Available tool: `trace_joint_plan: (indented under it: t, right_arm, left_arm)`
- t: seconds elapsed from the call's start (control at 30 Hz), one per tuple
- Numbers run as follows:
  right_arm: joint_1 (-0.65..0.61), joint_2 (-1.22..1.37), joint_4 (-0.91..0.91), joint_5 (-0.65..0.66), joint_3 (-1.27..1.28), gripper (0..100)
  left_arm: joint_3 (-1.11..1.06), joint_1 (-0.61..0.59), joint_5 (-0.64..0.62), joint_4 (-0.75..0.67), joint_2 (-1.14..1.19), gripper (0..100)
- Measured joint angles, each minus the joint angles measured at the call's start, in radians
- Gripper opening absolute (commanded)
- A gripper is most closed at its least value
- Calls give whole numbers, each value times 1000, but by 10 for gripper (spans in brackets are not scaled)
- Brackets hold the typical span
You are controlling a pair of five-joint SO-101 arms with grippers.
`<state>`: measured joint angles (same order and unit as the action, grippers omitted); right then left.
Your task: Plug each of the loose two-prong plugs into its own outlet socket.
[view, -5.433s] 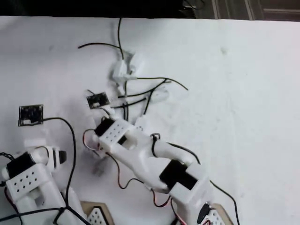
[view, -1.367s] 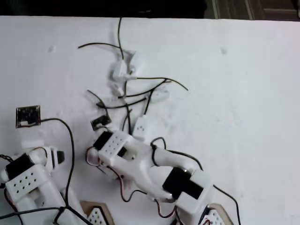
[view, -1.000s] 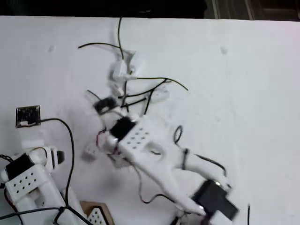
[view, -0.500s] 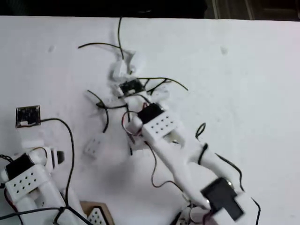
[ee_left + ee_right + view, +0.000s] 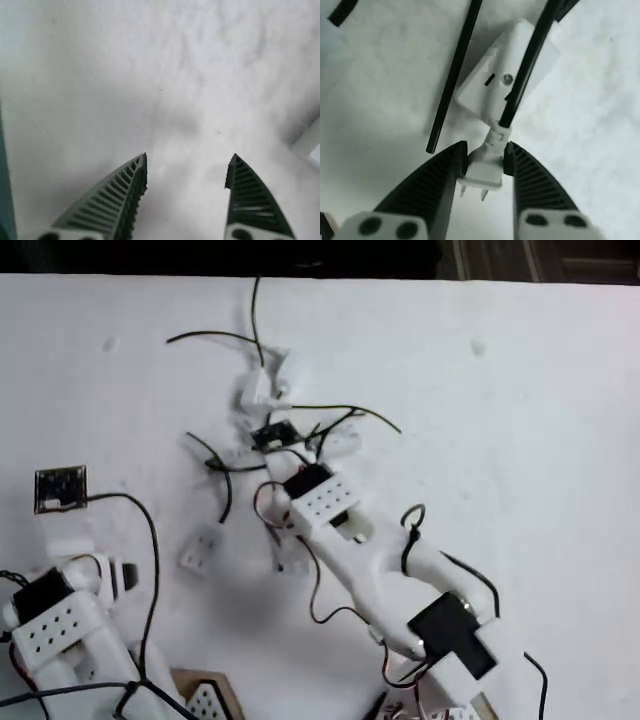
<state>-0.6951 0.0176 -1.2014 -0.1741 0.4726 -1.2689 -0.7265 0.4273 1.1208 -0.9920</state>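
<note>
Worktop (image 5: pixel 165 75) lies bare under the left jaws, spread wide at near left. The right jaws, mid-worktop, pinch a white plug (image 5: pixel 481 172). Its prongs point back at the arm (wrong way, I think); the socket (image 5: pixel 482 95) lies just past the tips.

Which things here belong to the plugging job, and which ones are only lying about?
For the job: white plug in the right gripper's jaws; outlet socket; black cords; small white block, perhaps another socket.
Not for it: left gripper, open over the table; wooden plate.
</note>
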Motion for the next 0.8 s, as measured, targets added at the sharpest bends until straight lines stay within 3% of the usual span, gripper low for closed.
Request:
trace_joint_plan:
  t: [0.8]
  right_arm:
    - [-23,-196,-178,0,0,129]
  left_arm:
    - [-3,0,0,0,0,260]
